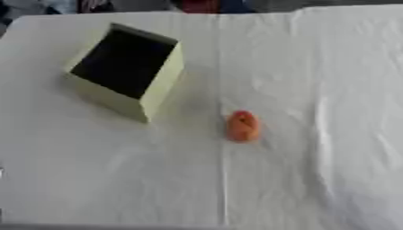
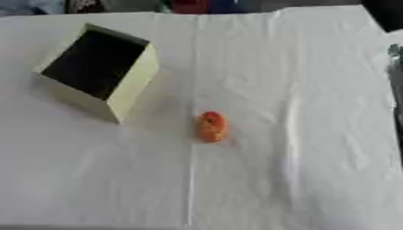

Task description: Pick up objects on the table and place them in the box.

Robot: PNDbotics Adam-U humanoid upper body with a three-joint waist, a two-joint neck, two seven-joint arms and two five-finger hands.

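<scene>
A pale yellow open box (image 1: 126,67) with a dark inside stands on the left half of the white-covered table (image 1: 315,67), turned at an angle, its opening facing up. A small orange round object (image 1: 242,126) lies on the cloth near the middle, to the right of the box and a little nearer to me. It sits apart from the box. A dark shape that I cannot make out shows in the right eye view.
A crease in the cloth (image 1: 221,179) runs from front to back beside the orange object. At the right edge of the right eye view is a dark shape that I cannot make out. Coloured things (image 2: 193,5) lie beyond the table's far edge.
</scene>
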